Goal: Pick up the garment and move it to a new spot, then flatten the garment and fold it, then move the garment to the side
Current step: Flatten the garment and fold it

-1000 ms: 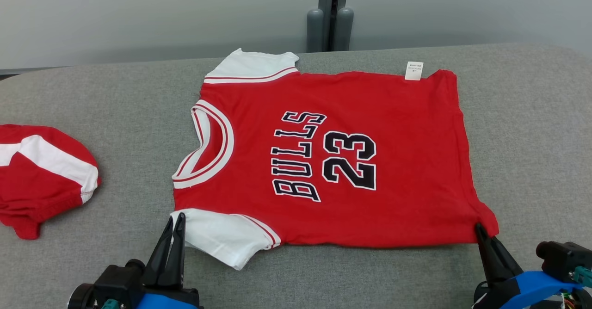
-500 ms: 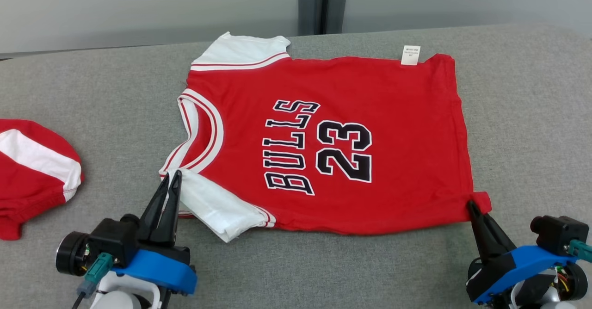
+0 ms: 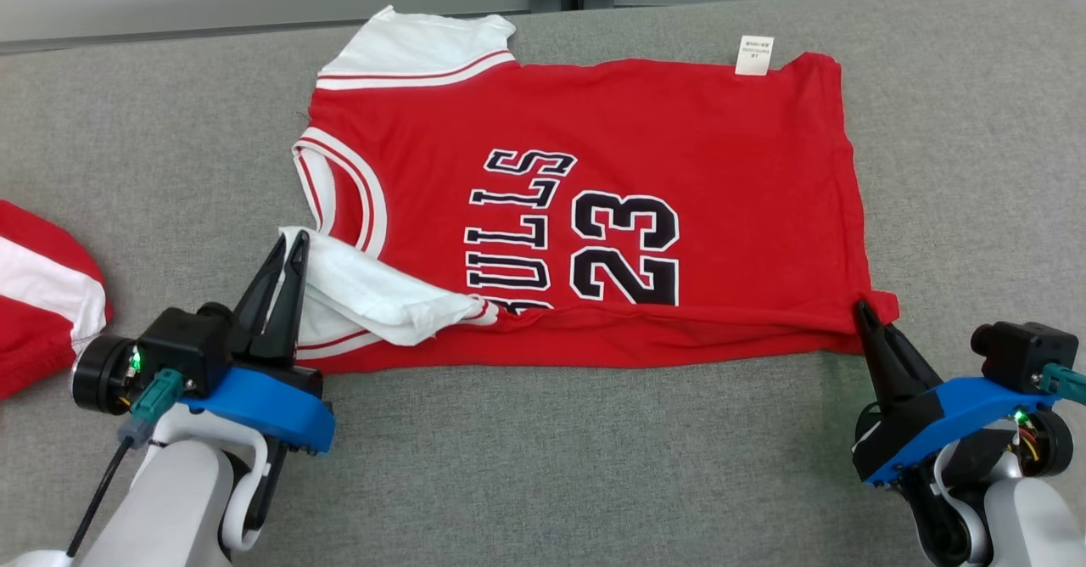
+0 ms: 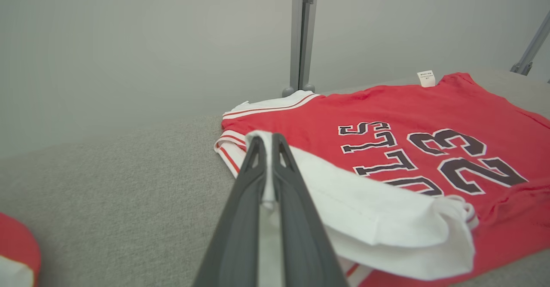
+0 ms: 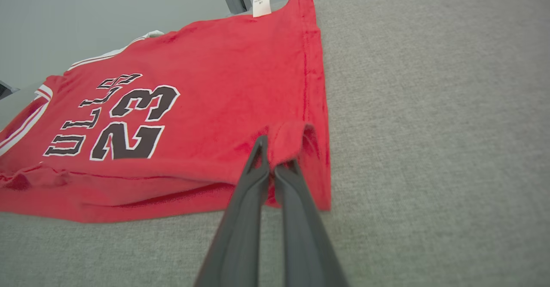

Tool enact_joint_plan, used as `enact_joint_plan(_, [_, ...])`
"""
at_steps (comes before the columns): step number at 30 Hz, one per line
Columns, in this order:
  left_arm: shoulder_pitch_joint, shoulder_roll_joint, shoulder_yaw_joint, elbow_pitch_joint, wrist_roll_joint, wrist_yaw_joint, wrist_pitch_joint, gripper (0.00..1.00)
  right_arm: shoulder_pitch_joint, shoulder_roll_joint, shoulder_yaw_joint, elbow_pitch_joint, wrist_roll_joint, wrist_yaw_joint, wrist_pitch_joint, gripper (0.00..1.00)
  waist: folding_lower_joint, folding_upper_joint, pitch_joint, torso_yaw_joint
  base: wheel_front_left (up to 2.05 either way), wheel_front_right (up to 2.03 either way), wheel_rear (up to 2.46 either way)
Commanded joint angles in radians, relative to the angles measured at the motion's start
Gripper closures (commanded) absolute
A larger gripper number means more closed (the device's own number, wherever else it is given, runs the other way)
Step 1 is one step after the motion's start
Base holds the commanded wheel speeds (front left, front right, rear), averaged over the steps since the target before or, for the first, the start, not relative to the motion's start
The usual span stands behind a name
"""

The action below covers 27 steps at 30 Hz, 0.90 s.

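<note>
Grey tabletop is carrying the red jersey. Left gripper is pinching shut on its white sleeve, right gripper on the hem corner. Looking light, floppy; corners grab best.

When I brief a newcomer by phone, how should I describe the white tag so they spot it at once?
On the grey table lies a red shirt printed BULLS 23. Along its far edge, near the right corner, a small white tag sticks out. Unlike the white sleeves, it is tiny, rectangular and has no red stripes.
</note>
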Motion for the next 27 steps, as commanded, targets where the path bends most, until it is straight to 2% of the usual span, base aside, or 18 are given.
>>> enact_joint_plan(1, [-0.032, 0.0, -0.002, 0.016, 0.002, -0.006, -0.008, 1.0, -0.024, -0.01, 0.003, 0.009, 0.001, 0.0, -0.004, 1.0, -0.0001, -0.0001, 0.008, 0.002, 0.0, 0.0, 0.0])
enact_joint_plan(8, [-0.111, -0.024, -0.008, 0.119, 0.002, -0.024, -0.033, 1.0, -0.078, -0.026, 0.02, 0.061, -0.006, 0.0, -0.025, 1.0, -0.0001, -0.0001, 0.025, 0.002, 0.0, 0.0, 0.0])
enact_joint_plan(9, [-0.12, -0.027, -0.01, 0.133, 0.004, -0.025, -0.037, 0.87, -0.082, -0.028, 0.022, 0.066, -0.009, 0.0, -0.033, 0.28, -0.0001, -0.0001, 0.026, 0.002, 0.0, 0.0, 0.0])
enact_joint_plan(10, [-0.128, -0.03, -0.012, 0.146, 0.007, -0.025, -0.043, 0.6, -0.086, -0.029, 0.022, 0.071, -0.011, 0.0, -0.038, 0.0, -0.0001, -0.0001, 0.025, 0.002, 0.0, 0.0, 0.0])
enact_joint_plan(11, [-0.133, -0.033, -0.012, 0.158, 0.009, -0.025, -0.047, 0.0, -0.09, -0.031, 0.022, 0.075, -0.013, 0.0, -0.046, 0.0, -0.0001, -0.0001, 0.024, 0.003, 0.0, 0.0, 0.0])
enact_joint_plan(15, [-0.134, -0.05, -0.007, 0.19, 0.012, -0.018, -0.069, 0.0, -0.069, -0.041, 0.009, 0.084, -0.02, 0.0, -0.068, 0.0, -0.0001, -0.0001, 0.004, 0.009, 0.0, 0.0, 0.0])
enact_joint_plan(27, [-0.004, -0.045, 0.012, 0.204, -0.004, 0.002, -0.083, 0.0, 0.006, -0.081, -0.005, 0.089, -0.056, 0.0, -0.055, 0.0, -0.0001, -0.0001, -0.05, 0.028, 0.0, 0.0, 0.0])
